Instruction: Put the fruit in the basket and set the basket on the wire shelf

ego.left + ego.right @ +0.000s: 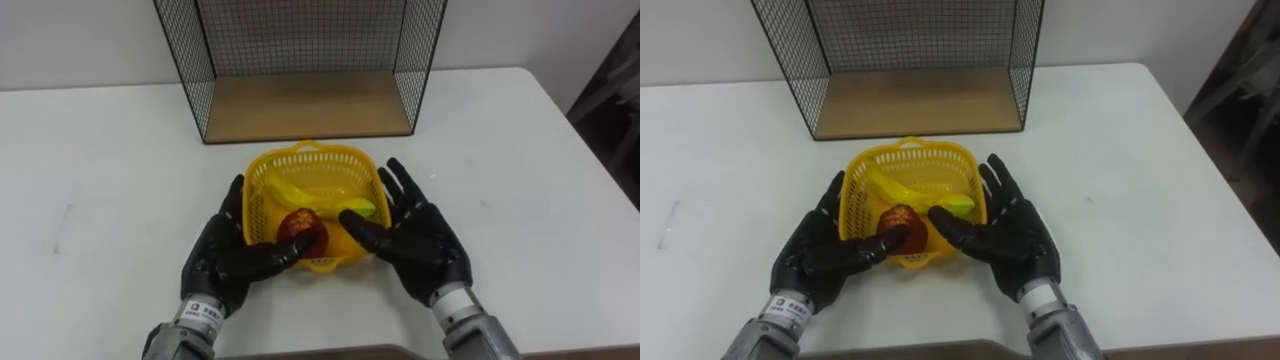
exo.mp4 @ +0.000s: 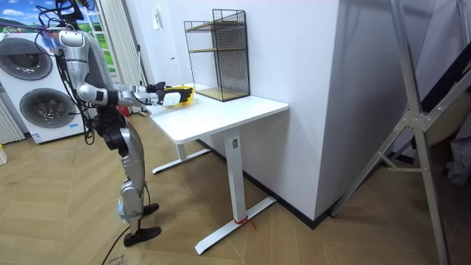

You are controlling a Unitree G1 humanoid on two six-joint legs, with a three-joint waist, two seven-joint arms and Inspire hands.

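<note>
Pressed left hand (image 1: 225, 255) and right hand (image 1: 420, 240) against basket (image 1: 312, 158) sides, fingers straight, thumbs at near rim, clasping nothing: likely to squeeze and lift. Rested on table (image 1: 100, 180), fruit (image 1: 302, 225) inside, just near of shelf (image 1: 300, 105).

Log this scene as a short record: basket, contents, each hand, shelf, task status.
basket: yellow plastic lattice basket, between the two hands, over the white table, just in front of the shelf
contents: yellow banana, red apple
left hand: against the basket's left wall, fingers straight, thumb reaching toward the apple
right hand: against the basket's right wall, fingers straight
shelf: black wire shelf with wooden floor, at the table's far edge
status: fruit in basket; basket not yet on shelf
</note>
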